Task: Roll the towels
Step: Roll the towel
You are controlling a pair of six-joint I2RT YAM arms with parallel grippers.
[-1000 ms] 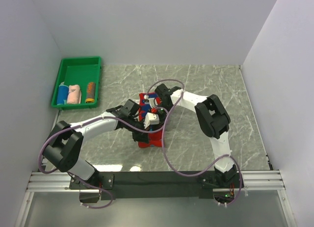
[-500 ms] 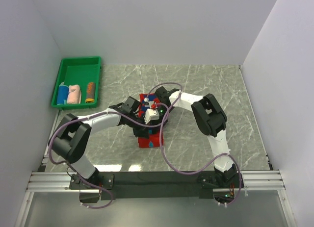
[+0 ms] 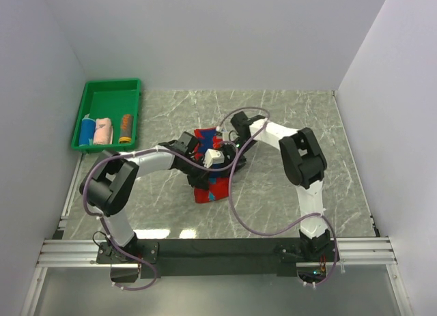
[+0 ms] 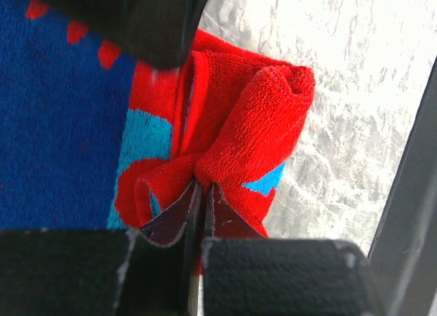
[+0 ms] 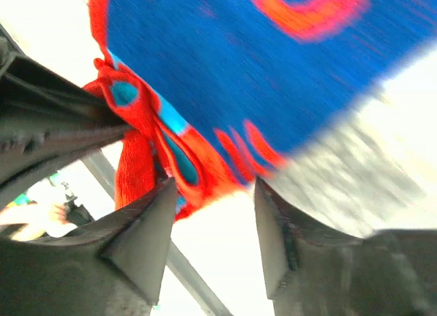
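Note:
The red-and-blue patterned towel (image 3: 209,188) lies on the marble table between my two arms, its far end flat beyond the grippers. In the left wrist view its red edge (image 4: 252,125) is curled into a partial roll. My left gripper (image 4: 203,193) is shut on a fold of that edge; in the top view it (image 3: 205,166) sits over the towel's middle. My right gripper (image 5: 215,207) is open, its jaws apart just below the towel's edge (image 5: 239,50), nothing between them. In the top view it (image 3: 229,150) is near the towel's middle.
A green tray (image 3: 109,91) stands at the far left, holding three rolled towels: blue (image 3: 87,132), pale pink (image 3: 104,132) and orange (image 3: 125,128). White walls close the table on three sides. Purple cables loop over both arms.
My left wrist has moved toward the far side over the towel, with its elbow swinging in. My right gripper has shifted right. The towel's far end still lies flat.

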